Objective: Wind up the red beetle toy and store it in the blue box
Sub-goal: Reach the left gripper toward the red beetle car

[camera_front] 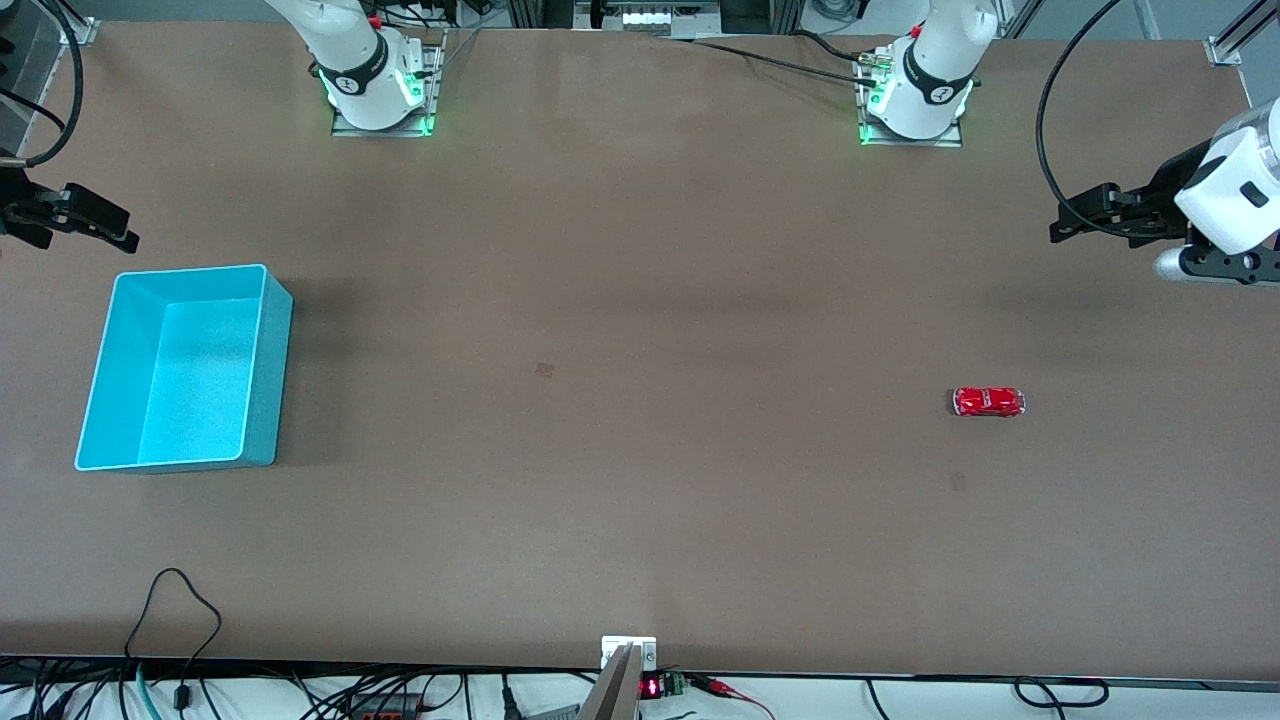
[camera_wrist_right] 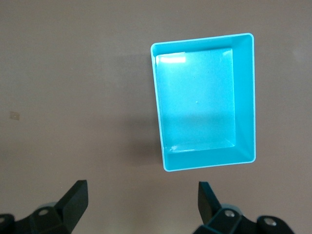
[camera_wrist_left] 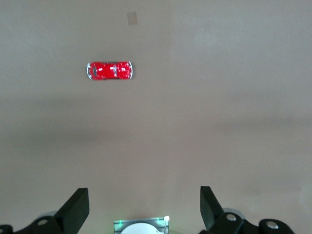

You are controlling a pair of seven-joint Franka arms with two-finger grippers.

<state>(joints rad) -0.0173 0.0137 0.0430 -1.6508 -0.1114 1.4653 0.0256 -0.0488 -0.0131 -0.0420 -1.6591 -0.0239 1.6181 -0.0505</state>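
Observation:
The red beetle toy [camera_front: 988, 402] [camera_wrist_left: 109, 70] sits alone on the brown table toward the left arm's end. My left gripper [camera_front: 1060, 222] [camera_wrist_left: 144, 192] hangs open and empty above the table edge at that end, well apart from the toy. The blue box [camera_front: 268, 380] [camera_wrist_right: 243, 97] stands empty toward the right arm's end. My right gripper [camera_front: 128, 230] [camera_wrist_right: 142, 185] hovers open with nothing in it, just off the box's corner that lies farthest from the front camera.
The two arm bases [camera_front: 375, 85] [camera_front: 915, 95] stand along the table edge farthest from the camera. Cables [camera_front: 180, 610] and a small mount [camera_front: 628, 655] run along the nearest edge. A faint stain [camera_front: 544, 369] marks the table's middle.

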